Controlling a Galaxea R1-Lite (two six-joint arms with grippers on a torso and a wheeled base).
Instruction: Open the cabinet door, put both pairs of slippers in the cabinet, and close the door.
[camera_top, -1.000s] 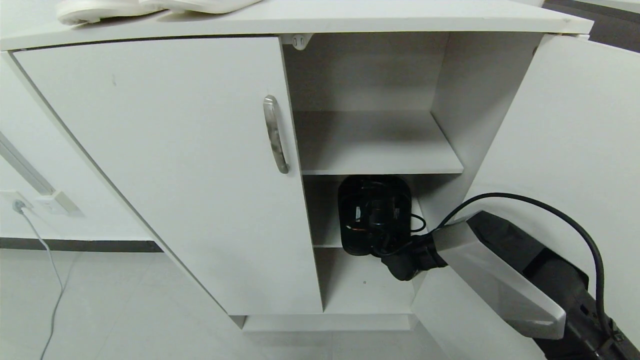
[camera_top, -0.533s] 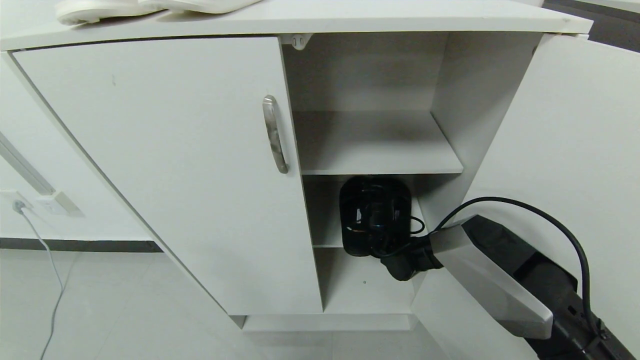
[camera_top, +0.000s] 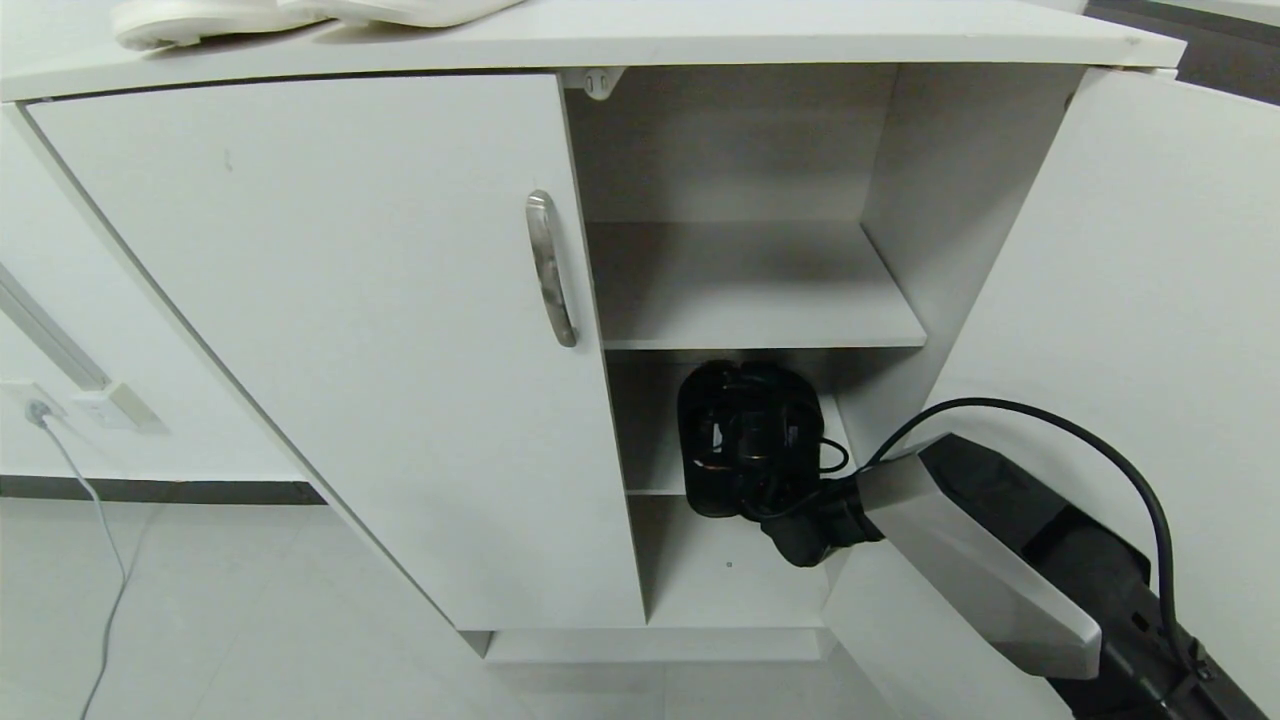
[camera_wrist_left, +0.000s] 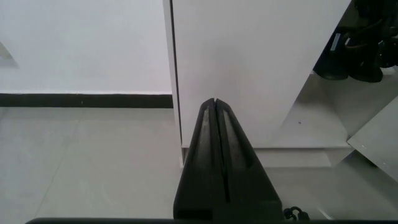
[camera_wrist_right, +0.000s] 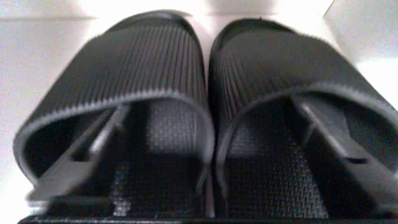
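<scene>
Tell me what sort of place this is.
Probably a home or office entryway, though I can't be sure: a white cabinet with shelves and black slippers inside, a pale floor, and a wall socket with a cable.

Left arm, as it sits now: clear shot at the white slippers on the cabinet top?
Probably yes. The white slippers lie uncovered on the cabinet top. The left gripper is shut, low before the closed door, so it must rise and open first.

left gripper (camera_wrist_left: 214, 102): fingers closed | right gripper (camera_wrist_right: 210, 107): fingers spread
</scene>
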